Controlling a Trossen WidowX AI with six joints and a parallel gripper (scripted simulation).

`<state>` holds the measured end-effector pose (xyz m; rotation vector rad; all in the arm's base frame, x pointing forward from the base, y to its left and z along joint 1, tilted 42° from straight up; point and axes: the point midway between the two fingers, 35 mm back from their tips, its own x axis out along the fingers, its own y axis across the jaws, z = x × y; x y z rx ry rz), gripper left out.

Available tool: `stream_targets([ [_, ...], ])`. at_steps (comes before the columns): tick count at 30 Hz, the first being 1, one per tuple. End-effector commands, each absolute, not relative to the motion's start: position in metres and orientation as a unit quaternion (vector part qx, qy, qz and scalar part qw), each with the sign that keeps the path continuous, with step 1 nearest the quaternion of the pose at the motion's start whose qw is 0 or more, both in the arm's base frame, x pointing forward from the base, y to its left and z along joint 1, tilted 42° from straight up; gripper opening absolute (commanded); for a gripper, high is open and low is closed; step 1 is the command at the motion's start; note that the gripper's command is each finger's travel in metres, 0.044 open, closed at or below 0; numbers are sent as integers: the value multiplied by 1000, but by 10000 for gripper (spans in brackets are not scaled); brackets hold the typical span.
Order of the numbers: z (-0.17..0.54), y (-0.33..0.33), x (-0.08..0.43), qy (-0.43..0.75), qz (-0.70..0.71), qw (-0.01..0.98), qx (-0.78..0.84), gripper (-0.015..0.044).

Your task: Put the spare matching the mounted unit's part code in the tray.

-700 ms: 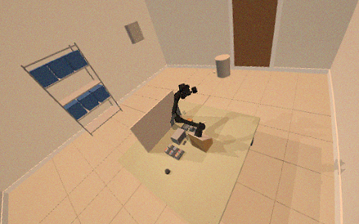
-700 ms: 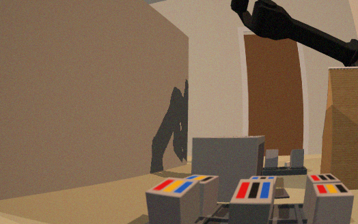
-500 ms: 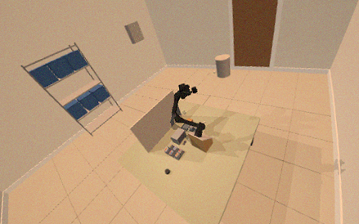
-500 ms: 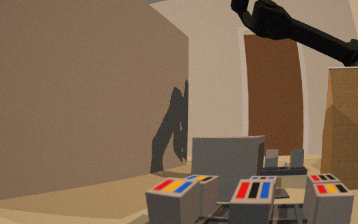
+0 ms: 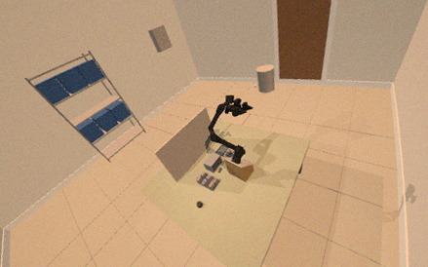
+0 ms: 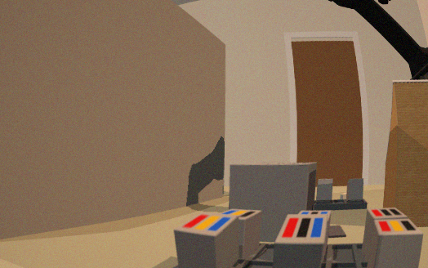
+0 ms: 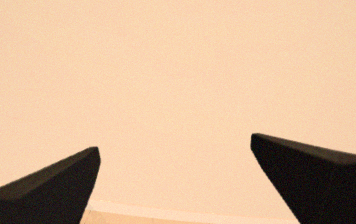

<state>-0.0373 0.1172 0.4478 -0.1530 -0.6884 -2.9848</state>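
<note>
My gripper is open and empty, held high above the mat and facing a bare wall. Several grey spares with three-colour stripes on top stand in a low rack. In the exterior view the front ones are a red-yellow-blue spare, a red-black-blue spare and a red-yellow-black spare. Behind them are a blue-yellow-black spare, a partly hidden spare and a red-black-black spare. The mounted unit's back and its code are not readable in any view. I cannot tell the tray for certain.
A grey box stands behind the spares. Beyond it is a dark base with two uprights. A tall brown panel stands on one side, a wooden block on the other. A dark ball lies on the mat.
</note>
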Motion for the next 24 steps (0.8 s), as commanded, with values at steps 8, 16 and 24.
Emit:
stream_targets([
  [8,455,14,-105,-149,-966,203,67,440],
  [16,447,-102,-107,-47,-924,351,143,440],
  [24,415,-208,-45,76,-849,486,193,440],
])
